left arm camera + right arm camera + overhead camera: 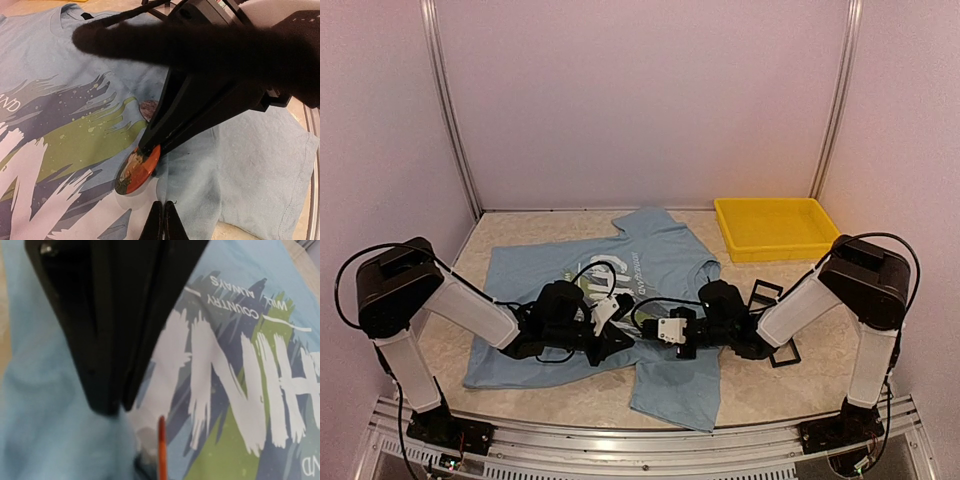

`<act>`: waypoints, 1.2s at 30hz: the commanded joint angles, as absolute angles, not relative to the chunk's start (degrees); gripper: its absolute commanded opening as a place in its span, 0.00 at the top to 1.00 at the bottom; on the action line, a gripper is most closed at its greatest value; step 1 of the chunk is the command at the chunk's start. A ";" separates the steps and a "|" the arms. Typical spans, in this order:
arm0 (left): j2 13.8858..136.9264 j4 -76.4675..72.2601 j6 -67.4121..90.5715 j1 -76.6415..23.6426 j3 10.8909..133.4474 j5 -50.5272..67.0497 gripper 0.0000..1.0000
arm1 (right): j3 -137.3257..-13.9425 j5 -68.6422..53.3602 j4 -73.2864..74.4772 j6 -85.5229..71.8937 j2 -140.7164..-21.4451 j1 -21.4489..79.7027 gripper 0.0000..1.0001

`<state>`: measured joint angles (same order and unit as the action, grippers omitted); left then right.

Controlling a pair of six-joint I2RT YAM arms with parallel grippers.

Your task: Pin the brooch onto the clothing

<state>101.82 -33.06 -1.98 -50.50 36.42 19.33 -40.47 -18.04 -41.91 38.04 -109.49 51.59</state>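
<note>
The brooch (136, 171) stood tilted on the printed chest of the T-shirt (260, 165). The right gripper (148, 146), jaws pressed together, bore on its rim, seemingly to press it home. The left gripper (163, 210) hung beside, closed too.

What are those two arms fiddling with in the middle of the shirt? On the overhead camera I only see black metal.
Observer: A round brooch, orange and green, sitting tilted on the printed chest of the shirt.
Operator: Is anything touching it?
Observer: The right gripper, closed, meets its upper edge with its tip; I can't tell if it pinches it.
Operator: And the other one?
Observer: The left gripper is shut too, with nothing between its fingers, close to the brooch.
</note>
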 commanded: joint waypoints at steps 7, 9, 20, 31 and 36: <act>101.94 -32.95 -3.31 -49.76 36.10 16.60 0.81 | -40.49 -26.66 -41.47 31.39 -107.94 50.98 1.00; 101.95 -33.58 -3.80 -49.43 35.57 16.15 0.77 | -41.12 -28.32 -40.68 30.37 -108.14 50.81 1.00; 103.53 -47.13 -6.49 -49.22 31.06 21.10 0.67 | -41.83 -30.20 -41.03 27.07 -108.46 50.71 1.00; 104.69 -46.63 -7.11 -49.22 32.18 22.04 0.77 | -42.54 -30.96 -41.64 26.04 -108.62 50.71 1.00; 105.48 -44.82 -6.85 -49.31 33.33 23.83 0.83 | -42.26 -31.40 -41.42 26.55 -108.18 50.71 1.00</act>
<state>104.40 -45.52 -6.42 -49.52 31.94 22.06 -41.52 -29.34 -40.62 26.89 -109.45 50.74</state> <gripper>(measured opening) 0.201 0.005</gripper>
